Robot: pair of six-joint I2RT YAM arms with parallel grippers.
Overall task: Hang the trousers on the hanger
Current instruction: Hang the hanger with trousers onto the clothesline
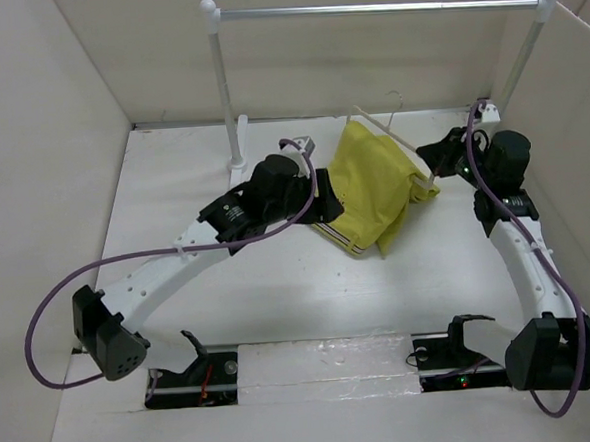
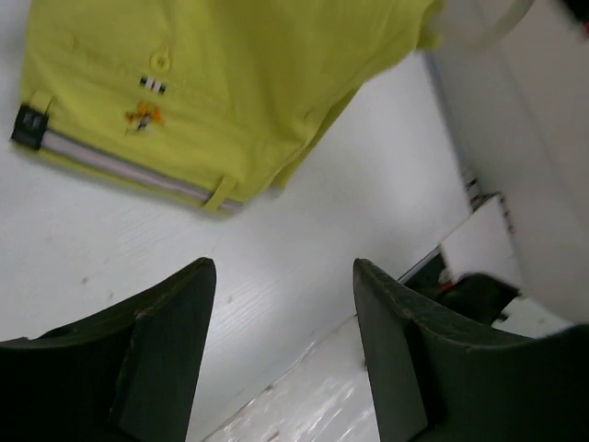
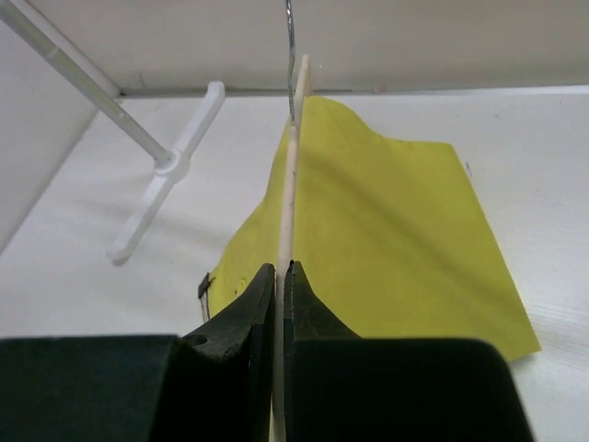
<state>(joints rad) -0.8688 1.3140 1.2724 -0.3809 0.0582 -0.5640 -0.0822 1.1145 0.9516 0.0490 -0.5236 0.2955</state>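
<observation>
The mustard-yellow trousers point(image 1: 373, 181) are draped over the cream hanger point(image 1: 384, 127) at the middle back of the table, with the striped waistband point(image 1: 341, 240) resting on the table in front. My right gripper point(image 1: 434, 162) is shut on the hanger's right end and holds it up; in the right wrist view the thin hanger bar point(image 3: 288, 184) runs up from between the fingers, with the trousers point(image 3: 396, 230) hanging on it. My left gripper point(image 2: 283, 276) is open and empty, just left of the trousers point(image 2: 230, 83) and apart from them.
A silver rail point(image 1: 377, 9) on white posts point(image 1: 222, 95) spans the back of the table. One post foot point(image 3: 166, 170) shows in the right wrist view. Cream walls close in the table on three sides. The arm bases sit at the near edge.
</observation>
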